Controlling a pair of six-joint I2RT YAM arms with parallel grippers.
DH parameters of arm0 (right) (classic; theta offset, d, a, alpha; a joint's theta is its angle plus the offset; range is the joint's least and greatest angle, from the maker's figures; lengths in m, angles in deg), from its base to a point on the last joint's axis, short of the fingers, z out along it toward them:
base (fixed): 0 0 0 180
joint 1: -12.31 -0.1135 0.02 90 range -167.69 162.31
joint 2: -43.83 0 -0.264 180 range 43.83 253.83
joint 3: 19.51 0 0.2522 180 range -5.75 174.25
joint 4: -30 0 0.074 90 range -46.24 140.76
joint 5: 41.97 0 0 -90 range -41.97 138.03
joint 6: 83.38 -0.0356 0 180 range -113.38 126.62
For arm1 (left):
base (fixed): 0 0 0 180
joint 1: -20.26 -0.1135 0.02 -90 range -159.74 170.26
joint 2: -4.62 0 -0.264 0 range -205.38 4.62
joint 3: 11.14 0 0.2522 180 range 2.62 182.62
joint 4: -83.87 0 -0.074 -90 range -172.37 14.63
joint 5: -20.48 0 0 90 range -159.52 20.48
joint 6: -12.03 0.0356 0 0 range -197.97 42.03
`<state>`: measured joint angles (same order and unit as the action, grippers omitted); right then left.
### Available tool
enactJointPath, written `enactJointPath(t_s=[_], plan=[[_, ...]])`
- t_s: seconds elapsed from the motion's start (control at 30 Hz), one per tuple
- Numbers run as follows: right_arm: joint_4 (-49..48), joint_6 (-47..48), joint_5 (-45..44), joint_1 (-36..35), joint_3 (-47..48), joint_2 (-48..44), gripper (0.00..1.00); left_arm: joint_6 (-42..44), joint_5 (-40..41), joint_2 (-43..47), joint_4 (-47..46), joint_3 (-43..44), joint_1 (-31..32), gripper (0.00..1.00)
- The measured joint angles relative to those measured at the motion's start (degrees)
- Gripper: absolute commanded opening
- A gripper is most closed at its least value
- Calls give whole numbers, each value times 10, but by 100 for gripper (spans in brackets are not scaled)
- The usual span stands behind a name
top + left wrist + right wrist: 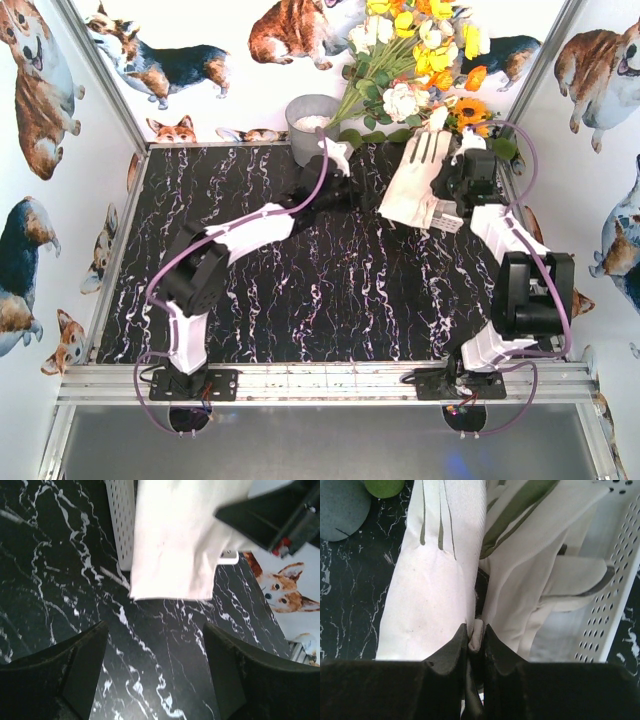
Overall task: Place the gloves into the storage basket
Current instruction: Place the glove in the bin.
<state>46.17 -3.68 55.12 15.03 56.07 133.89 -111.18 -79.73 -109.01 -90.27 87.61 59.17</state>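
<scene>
While the left arm is reaching from its base across the black marbled desk [300, 290], the grey bucket [312, 125] is standing at the far edge, just left of the flowers [410, 60] that are spilling over the back wall. Slightly to the right of the bucket, the left gripper [155, 630] is hovering above the desk with its two dark fingers spread wide and nothing lying between them. Ahead of it, in the left wrist view, a cream-white glove [175, 535] is hanging with its lower edge clear of the desk, covering most of the perforated side of the storage basket [122, 520]. Whether the glove is touching that side cannot be determined. Further right, the storage basket is sitting on the desk near the far right corner, and other gloves [570, 575] are lying inside it, pale with darker strips showing along their folds. At the right, the right gripper [476, 635] is pinching a fold of the hanging glove, its fingers closed almost together on the fabric. That glove is stretching away from the right gripper with its fingers pointing toward the flowers, lying along the left of the gloves in the basket.
</scene>
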Motion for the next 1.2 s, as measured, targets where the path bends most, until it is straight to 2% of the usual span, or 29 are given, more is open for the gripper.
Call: enactJointPath(t_s=[0.2,0.57,0.9,1.2], plan=[[0,42,14,4,35,41,0,-6,2,88,-6,-105,1,72],[0,29,42,37,63,80,0,-1,39,244,26,-266,10,73],[27,75,49,38,138,140,0,-4,73,300,76,-338,10,74],[69,125,40,38,184,174,0,-1,116,365,108,-357,10,74]])
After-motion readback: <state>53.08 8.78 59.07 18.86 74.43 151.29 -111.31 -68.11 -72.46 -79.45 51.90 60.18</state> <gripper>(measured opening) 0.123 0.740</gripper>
